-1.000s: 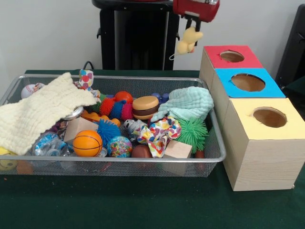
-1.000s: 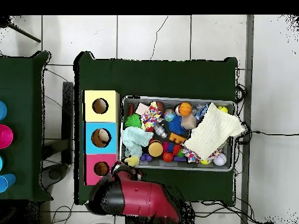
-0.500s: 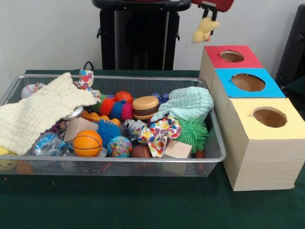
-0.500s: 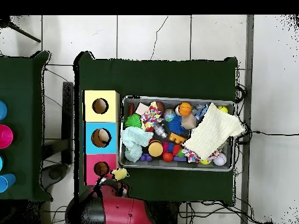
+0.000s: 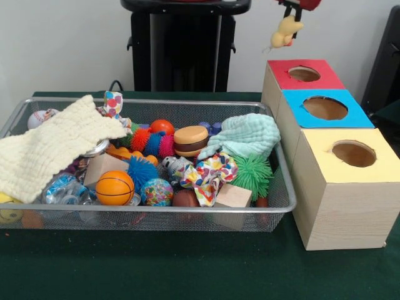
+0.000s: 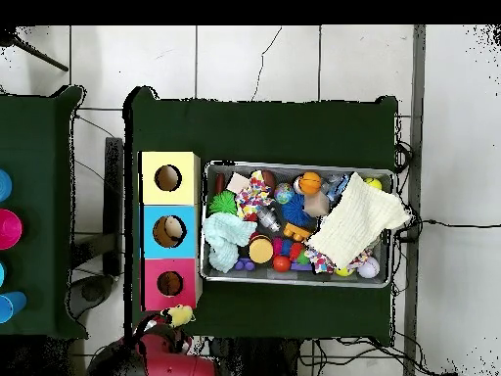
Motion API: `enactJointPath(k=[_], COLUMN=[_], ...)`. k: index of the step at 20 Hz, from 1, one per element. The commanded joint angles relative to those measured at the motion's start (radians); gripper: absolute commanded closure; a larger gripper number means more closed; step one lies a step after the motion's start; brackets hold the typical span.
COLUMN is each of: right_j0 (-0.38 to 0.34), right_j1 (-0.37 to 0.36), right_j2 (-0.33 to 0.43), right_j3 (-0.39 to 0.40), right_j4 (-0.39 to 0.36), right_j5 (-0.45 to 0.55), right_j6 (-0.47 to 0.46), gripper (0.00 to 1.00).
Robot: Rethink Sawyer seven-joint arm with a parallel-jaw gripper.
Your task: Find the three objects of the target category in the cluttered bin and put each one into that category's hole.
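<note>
My gripper [image 5: 291, 9] shows at the top edge of the front view, shut on a pale yellow plush toy [image 5: 284, 31] that hangs high in the air above and behind the red-topped box [image 5: 302, 75]. In the overhead view the toy [image 6: 180, 315] hangs just off the red box's [image 6: 169, 283] robot-side edge, with the arm [image 6: 161, 357] below it. The round hole in the red top [image 5: 304, 74] is open and unblocked. The silver wire mesh bin [image 5: 150, 215] holds clutter. No other plush animal shows among it.
A blue-topped box [image 5: 325, 109] and a yellow-topped box [image 5: 350, 164] stand in a row nearer the front camera than the red one. The bin holds a cream cloth [image 5: 50, 147], a mint cloth [image 5: 247, 134], spiky balls [image 5: 253, 175], an orange ball [image 5: 115, 187], wooden blocks.
The gripper has carried the plush toy up and away from the bin, rightward in the front view, to a spot behind the red-topped box.
</note>
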Motion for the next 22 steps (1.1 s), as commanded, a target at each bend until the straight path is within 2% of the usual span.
enactJointPath(k=[1, 8, 12, 17, 20, 22], right_j0=[0.021, 0.062, 0.038, 0.047, 0.066, 0.085], right_j1=[0.065, 0.107, 0.13, 0.164, 0.167, 0.158], right_j2=[0.042, 0.065, 0.123, 0.173, 0.156, 0.121], right_j3=[0.052, 0.034, 0.073, 0.088, 0.069, 0.04], right_j4=[0.133, 0.206, 0.249, 0.299, 0.317, 0.323], right_j5=[-0.05, -0.062, -0.137, -0.209, -0.188, -0.133], right_j6=[0.338, 0.368, 0.369, 0.39, 0.38, 0.369], gripper=[1.0, 1.0, 1.0, 1.0, 1.0, 1.0])
